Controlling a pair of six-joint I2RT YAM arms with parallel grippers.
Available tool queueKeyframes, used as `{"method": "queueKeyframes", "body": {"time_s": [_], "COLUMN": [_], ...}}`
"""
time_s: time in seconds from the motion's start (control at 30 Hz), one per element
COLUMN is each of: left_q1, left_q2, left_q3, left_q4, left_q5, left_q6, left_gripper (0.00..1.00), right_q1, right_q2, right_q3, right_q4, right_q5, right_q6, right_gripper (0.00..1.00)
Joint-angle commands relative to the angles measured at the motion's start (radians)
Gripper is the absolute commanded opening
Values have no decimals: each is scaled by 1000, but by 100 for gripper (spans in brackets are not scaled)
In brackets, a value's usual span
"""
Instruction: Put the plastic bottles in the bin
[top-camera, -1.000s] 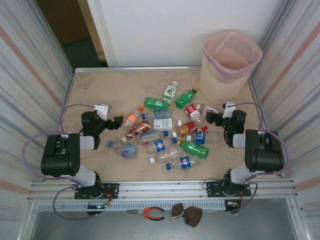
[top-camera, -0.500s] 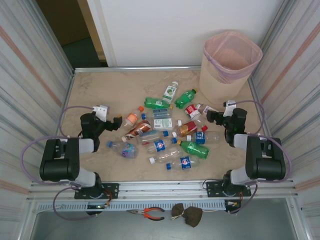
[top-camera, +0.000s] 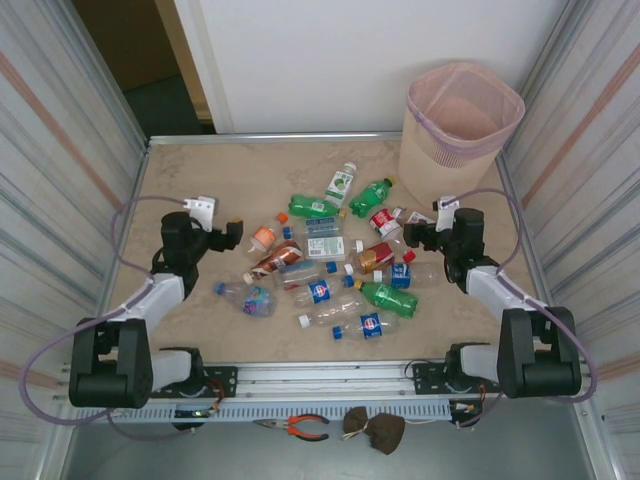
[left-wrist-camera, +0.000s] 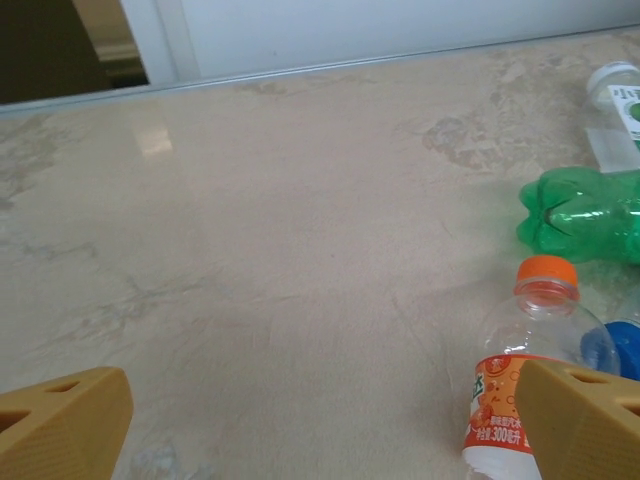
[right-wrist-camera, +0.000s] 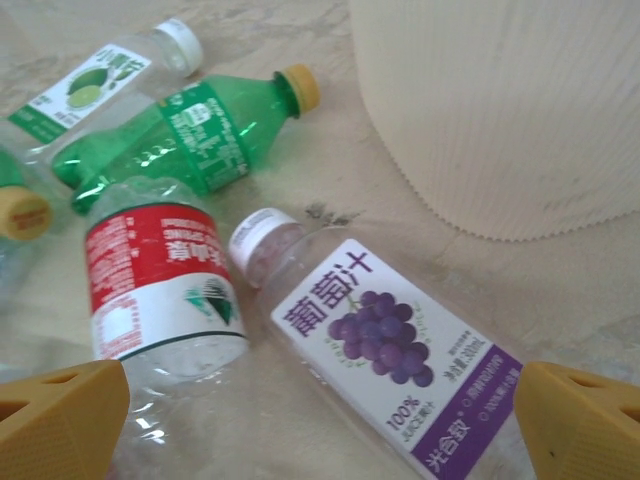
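Observation:
Several plastic bottles (top-camera: 330, 262) lie scattered on the middle of the table. The bin (top-camera: 440, 180), beige with a pink liner, stands at the back right. My left gripper (top-camera: 231, 238) is open just left of an orange-capped bottle (top-camera: 264, 238). In the left wrist view that orange-capped bottle (left-wrist-camera: 520, 380) lies by the right finger, and bare table shows between the fingers of the left gripper (left-wrist-camera: 320, 430). My right gripper (right-wrist-camera: 320, 420) is open low over a purple-labelled grape bottle (right-wrist-camera: 390, 340), which lies between its fingers. A red-labelled bottle (right-wrist-camera: 160, 290) lies beside it.
A green bottle (right-wrist-camera: 200, 130) and a lime-labelled one (right-wrist-camera: 110, 75) lie beyond the right gripper, with the bin's wall (right-wrist-camera: 500, 100) close on its right. Corrugated walls flank the table. Pliers (top-camera: 297, 427) lie below the front rail. Bare tabletop (top-camera: 220, 180) stretches at the back left.
Both arms have risen. The right gripper has shifted slightly left toward the grape bottle. The bottles have not moved.

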Motion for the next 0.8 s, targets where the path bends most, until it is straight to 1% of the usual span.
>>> {"method": "queueKeyframes", "body": {"time_s": [0.0,0.1,0.23,0.33,0.4,0.47,0.6,0.7,0.77], "left_q1": [-10,-9,-9,-10,-10,-9,-8,-7,-4], "left_q2": [-32,-33,-24,-17,-21,-27,-57,-87,-105], "left_q3": [86,166,311,419,473,517,541,498,456], "left_q4": [-198,-335,-554,-725,-818,-894,-962,-935,-897], "left_q5": [-38,-4,71,120,145,165,166,155,131], "left_q6": [-78,-141,-182,-185,-178,-153,-79,-14,-1], "left_gripper": [99,99,98,98,97,97,97,98,99], "right_q1": [35,71,118,143,151,169,206,234,254], "right_q2": [-47,-55,-8,69,132,193,324,413,465], "right_q3": [55,95,179,271,351,422,565,670,730], "right_q4": [-201,-299,-416,-513,-582,-634,-729,-800,-837], "right_q5": [20,22,18,22,9,27,54,79,82], "right_q6": [-15,-20,-24,-4,5,3,-3,-16,-34], "right_gripper": [96,94,90,86,83,80,76,71,71]}}
